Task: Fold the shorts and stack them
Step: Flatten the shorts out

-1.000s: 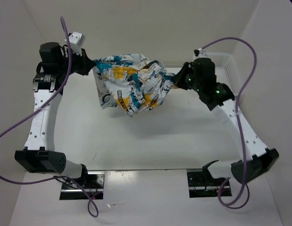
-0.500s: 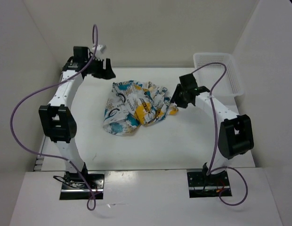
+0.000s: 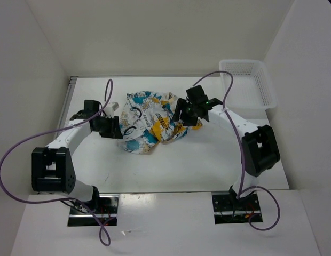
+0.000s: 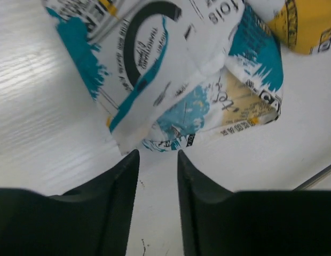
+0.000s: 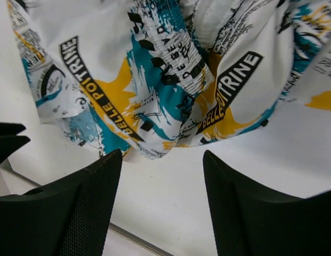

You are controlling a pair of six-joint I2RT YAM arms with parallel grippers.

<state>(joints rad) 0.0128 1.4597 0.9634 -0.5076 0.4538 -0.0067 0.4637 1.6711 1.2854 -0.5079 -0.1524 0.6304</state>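
Step in hand: judging this as a regrasp before flattening. Both arms are reaching in at the heap, no fold is showing, and nothing is stacked.
Left gripper (image 4: 157,160): sitting low at the heap's 8 o'clock. Its fingers are standing slightly apart and holding nothing, and a cloth edge is lying just ahead of the tips.
Right gripper (image 5: 161,170): hovering at the heap's 2 o'clock. Its fingers are spread wide and gripping nothing, with print filling the view beyond them.
Shorts: the soft white fabric shorts with teal, yellow-orange and black print (image 3: 149,121) are lying crumpled on the white table (image 3: 208,160), a little toward 12 o'clock from centre, between the two grippers.
Basket: the white plastic mesh basket (image 3: 248,85) is sitting at the table's 1 o'clock corner, well apart from the shorts.
Doing it well: each gripper should be taking a single outer edge, not a bunched layer. The pinches want to be opposite each other so that pulling apart spreads the cloth flat. The left jaws probably need widening before closing on the hem. The lift should be staying low and even, or the fabric will likely be twisting again.
Hard to make out: the leg openings are not showing anywhere. A gathered band in the right wrist view may be the waistband, but I cannot tell. From above, the right gripper is covering the heap's 2 o'clock edge, so contact there is uncertain. Both wrist views are cutting the garment off.
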